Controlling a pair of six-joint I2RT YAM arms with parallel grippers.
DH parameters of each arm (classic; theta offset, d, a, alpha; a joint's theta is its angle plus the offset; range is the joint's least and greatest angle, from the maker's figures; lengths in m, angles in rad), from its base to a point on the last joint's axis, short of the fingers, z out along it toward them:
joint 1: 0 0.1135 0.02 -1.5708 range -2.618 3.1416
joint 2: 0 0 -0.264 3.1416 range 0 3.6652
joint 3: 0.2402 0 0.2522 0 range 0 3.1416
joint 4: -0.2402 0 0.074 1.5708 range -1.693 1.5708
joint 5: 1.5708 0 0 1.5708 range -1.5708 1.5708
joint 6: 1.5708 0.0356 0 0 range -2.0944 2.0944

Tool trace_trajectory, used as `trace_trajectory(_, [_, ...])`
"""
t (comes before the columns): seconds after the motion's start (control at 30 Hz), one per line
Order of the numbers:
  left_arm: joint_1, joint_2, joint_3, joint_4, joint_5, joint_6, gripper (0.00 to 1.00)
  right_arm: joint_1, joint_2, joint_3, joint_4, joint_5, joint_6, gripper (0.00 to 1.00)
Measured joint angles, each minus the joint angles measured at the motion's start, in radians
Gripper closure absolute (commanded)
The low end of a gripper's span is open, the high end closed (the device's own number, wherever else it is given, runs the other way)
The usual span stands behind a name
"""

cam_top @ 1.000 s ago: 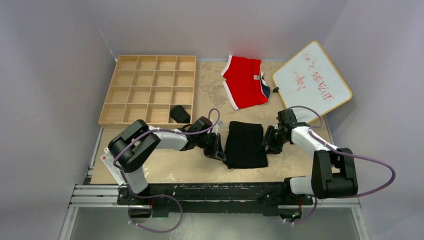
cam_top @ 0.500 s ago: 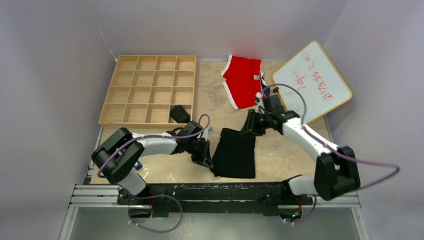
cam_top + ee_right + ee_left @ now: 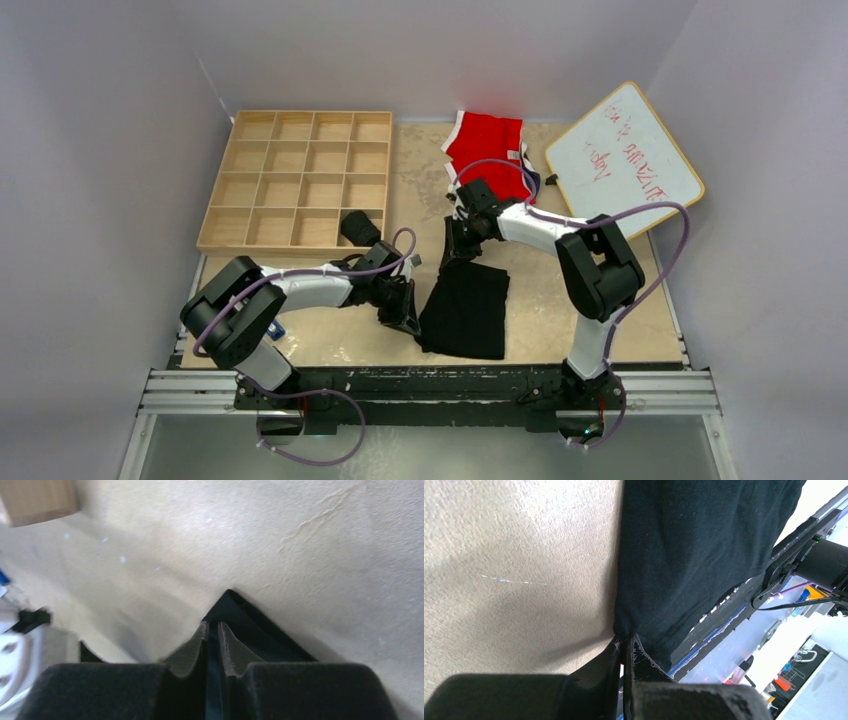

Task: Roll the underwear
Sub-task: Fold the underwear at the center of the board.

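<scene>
Right now my left gripper [image 3: 625, 639] is clamped shut on the near left corner of the black underwear [image 3: 465, 310], with the cloth edge bunched between its tips. My right gripper [image 3: 212, 628] stands narrow, and the far left corner of the same cloth pokes up between its pads. It looks pinched, though I can't judge how deep the bite goes. The underwear lies flat on the table [image 3: 340, 340] between the two arms, a little skewed, with its right edge free. Further out, a second black pair [image 3: 360, 228] sits bunched in the near right compartment of the wooden tray [image 3: 240, 180]. The red briefs [image 3: 490, 150] lie just behind the right gripper, beside the whiteboard [image 3: 625, 160].

With both left corners held, I take the step in hand to be turning that edge over to start the roll. I'd raise the two corners together, only just clear of the table, and hold a light stretch between them so the edge stays straight. Then I'd carry them across toward the free side in step. If one gripper leads, the roll will come out as a cone. I'd watch the right wrist view for the corner slipping out. I'd also steer the right arm so its cable doesn't drag the red briefs.
</scene>
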Motion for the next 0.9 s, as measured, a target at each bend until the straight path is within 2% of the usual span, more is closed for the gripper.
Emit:
trace_trajectory(0.3, [0.0, -0.034, -0.034, -0.007, -0.011, -0.004, 1.0, 0.002, 0.053, 0.01, 0.013, 0.083, 0.033, 0.92])
trace_trajectory(0.53, [0.002, -0.098, -0.08, -0.023, -0.052, -0.021, 0.99, 0.003, 0.053, 0.01, 0.032, 0.108, 0.062, 0.88])
trace_trajectory(0.67, [0.003, -0.098, -0.072, -0.043, -0.071, -0.023, 0.6, 0.003, 0.048, 0.01, 0.035, 0.101, 0.056, 0.78])
trace_trajectory(0.73, [0.004, -0.1, -0.05, -0.07, -0.076, -0.031, 0.45, 0.001, 0.042, 0.016, 0.032, 0.097, 0.04, 0.73])
trace_trajectory(0.8, [0.004, -0.112, -0.024, -0.095, -0.096, -0.03, 0.38, -0.001, 0.03, 0.021, 0.021, 0.097, 0.026, 0.71])
trace_trajectory(0.9, [0.014, -0.159, 0.0, -0.148, -0.147, -0.029, 0.34, -0.005, -0.026, 0.024, -0.023, 0.112, 0.01, 0.7])
